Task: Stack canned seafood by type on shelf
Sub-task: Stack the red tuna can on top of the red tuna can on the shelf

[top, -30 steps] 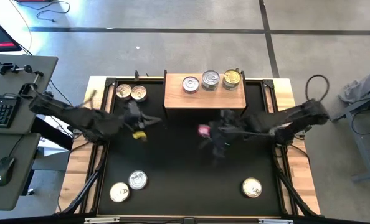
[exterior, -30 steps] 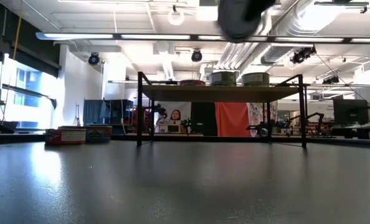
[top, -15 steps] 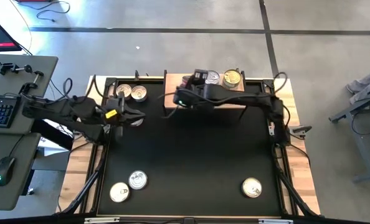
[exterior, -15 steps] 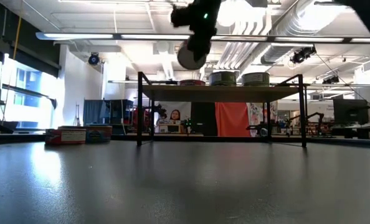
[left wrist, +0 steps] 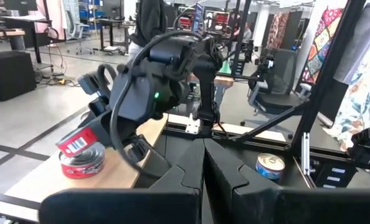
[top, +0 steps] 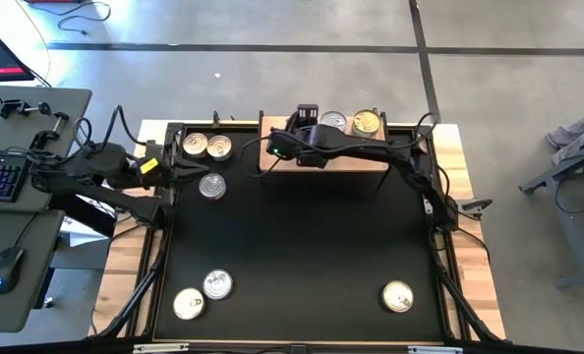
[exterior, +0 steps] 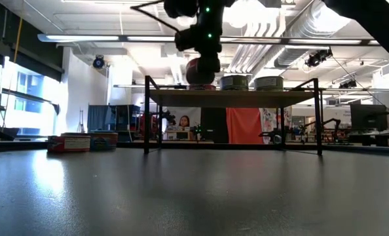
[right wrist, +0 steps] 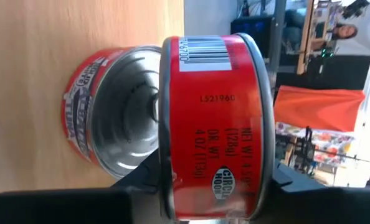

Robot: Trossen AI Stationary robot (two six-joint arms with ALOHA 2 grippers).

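We judged the step in hand to be placing one tin on its match. The right gripper (top: 299, 133) hung over the left end of the shelf (top: 371, 157), its jaws pinching a red-labelled tin (right wrist: 216, 118) by the sides. In the right wrist view that tin sat tilted just above another red tin (left wrist: 82, 163) already standing on the shelf, not yet resting flat on it. Two more tins, a silver-lidded one (top: 335, 122) and a gold-lidded one (top: 367, 123), stood farther right on the shelf.

The left gripper (top: 189, 169) waited at the far left of the worktop (top: 302, 256), jaws pressed together and holding nothing, with a loose tin (top: 211, 186) just beside it.

Next, we thought, the right arm had to level the held tin, centre it over the lower one, set it down and only then spread its jaws.
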